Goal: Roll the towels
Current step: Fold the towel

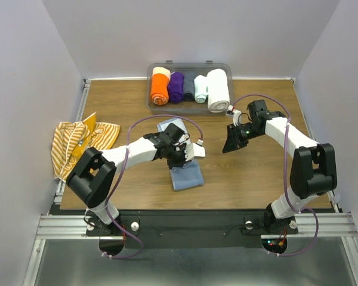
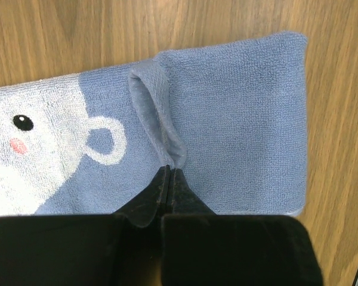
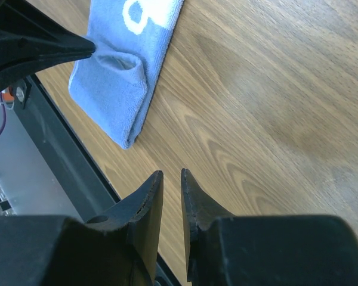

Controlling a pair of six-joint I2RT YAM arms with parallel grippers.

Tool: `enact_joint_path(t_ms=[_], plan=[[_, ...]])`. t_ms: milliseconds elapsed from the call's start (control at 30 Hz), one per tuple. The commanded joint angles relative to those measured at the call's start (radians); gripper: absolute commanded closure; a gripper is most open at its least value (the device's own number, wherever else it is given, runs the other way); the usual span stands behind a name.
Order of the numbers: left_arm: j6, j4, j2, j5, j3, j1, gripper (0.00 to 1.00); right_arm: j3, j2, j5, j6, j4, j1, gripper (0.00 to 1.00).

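Note:
The pale blue towel point(image 1: 185, 175) lies flat near the table's middle, a white cartoon print on its far half point(image 2: 42, 149). My left gripper point(image 2: 170, 169) is shut on a raised pinch of this towel's cloth, partway along its length. The same pinch shows in the right wrist view, on the blue towel point(image 3: 122, 83). The yellow-orange-and-white striped towel point(image 1: 77, 145) lies crumpled at the table's left edge. My right gripper point(image 3: 172, 173) hovers over bare wood to the right of the blue towel, jaws a narrow gap apart with nothing between them; from above it point(image 1: 232, 145) is at centre right.
A clear bin point(image 1: 219, 70) at the back holds rolled towels: orange point(image 1: 160, 88), purple point(image 1: 176, 87), dark, pale and a thick white one point(image 1: 218, 89). The table's near edge and black frame rail point(image 3: 59, 149) run close to the blue towel's end.

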Motion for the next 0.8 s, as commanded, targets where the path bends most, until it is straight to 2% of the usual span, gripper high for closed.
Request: enact_joint_path(t_ms=[0, 33, 133, 200, 300, 467, 600, 767], plan=[[0.000, 0.014, 0.001, -0.018, 0.000, 0.004, 0.93, 0.040, -0.002, -0.027, 0.000, 0.020, -0.007, 0.75], [-0.008, 0.013, 0.000, -0.019, 0.000, 0.007, 0.84, 0.041, -0.002, -0.027, -0.002, 0.020, -0.007, 0.75], [-0.028, 0.016, -0.031, -0.021, 0.000, 0.021, 0.66, 0.035, -0.005, -0.030, 0.000, 0.020, -0.007, 0.74], [-0.065, 0.002, -0.060, 0.002, 0.020, 0.050, 0.60, 0.027, -0.005, -0.044, 0.000, 0.020, -0.009, 0.73], [-0.120, -0.026, -0.091, 0.048, 0.053, 0.102, 0.58, 0.024, 0.006, -0.074, -0.003, 0.028, -0.005, 0.73], [-0.267, 0.028, -0.108, 0.014, 0.099, 0.153, 0.56, 0.027, 0.027, -0.107, 0.038, 0.069, -0.001, 0.75], [-0.300, 0.043, 0.030, -0.055, 0.185, 0.170, 0.60, 0.021, 0.000, -0.093, 0.057, 0.082, -0.002, 0.76], [-0.304, 0.074, 0.150, -0.082, 0.250, 0.172, 0.60, 0.032, -0.040, -0.087, 0.089, 0.077, -0.009, 0.73]])
